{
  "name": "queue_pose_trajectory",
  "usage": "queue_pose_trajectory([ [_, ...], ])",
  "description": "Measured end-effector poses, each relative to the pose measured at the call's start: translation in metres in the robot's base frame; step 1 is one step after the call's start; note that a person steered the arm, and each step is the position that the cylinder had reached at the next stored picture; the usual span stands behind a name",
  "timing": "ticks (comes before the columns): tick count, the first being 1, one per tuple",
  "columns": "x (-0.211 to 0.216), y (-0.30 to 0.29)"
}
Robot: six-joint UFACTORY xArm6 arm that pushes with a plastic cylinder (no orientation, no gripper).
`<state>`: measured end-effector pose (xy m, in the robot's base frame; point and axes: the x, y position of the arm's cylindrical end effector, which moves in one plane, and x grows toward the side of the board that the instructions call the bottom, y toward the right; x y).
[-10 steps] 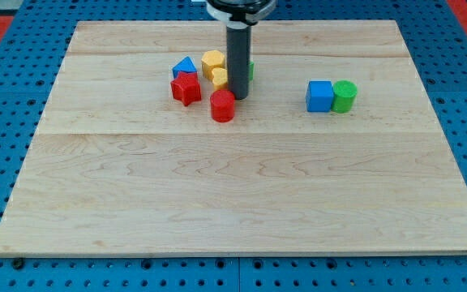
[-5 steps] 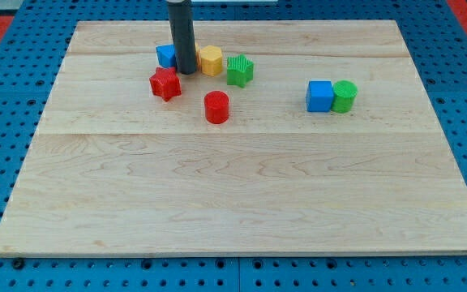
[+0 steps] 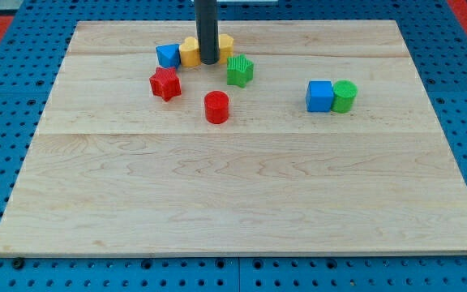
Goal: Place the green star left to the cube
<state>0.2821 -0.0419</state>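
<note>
The green star [image 3: 239, 70] lies near the view's top, about in the middle. The blue cube [image 3: 319, 96] sits to the view's right, touching a green cylinder [image 3: 344, 96] on its right side. My tip [image 3: 208, 62] stands between two yellow blocks, just up and left of the green star with a small gap. The rod hides part of the yellow block [image 3: 224, 45] behind it. The other yellow block [image 3: 190, 52] is at the tip's left.
A blue block [image 3: 167, 55] touches the left yellow block. A red star [image 3: 165, 83] lies below it. A red cylinder [image 3: 216, 107] stands below the green star. The wooden board [image 3: 242, 195] rests on a blue pegboard.
My tip swept left and then back right to between the yellow blocks. The yellow, blue and red blocks were pushed apart, and the green star came out from behind the rod.
</note>
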Motion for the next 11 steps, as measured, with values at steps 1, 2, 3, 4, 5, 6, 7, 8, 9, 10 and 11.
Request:
queue_pose_trajectory([
  [1, -0.001, 0.009],
  [2, 0.011, 0.027],
  [3, 0.022, 0.046],
  [4, 0.03, 0.065],
  [5, 0.031, 0.083],
  [6, 0.039, 0.089],
  [7, 0.034, 0.082],
  [8, 0.028, 0.067],
  [9, 0.027, 0.047],
  [10, 0.035, 0.043],
  [11, 0.049, 0.043],
])
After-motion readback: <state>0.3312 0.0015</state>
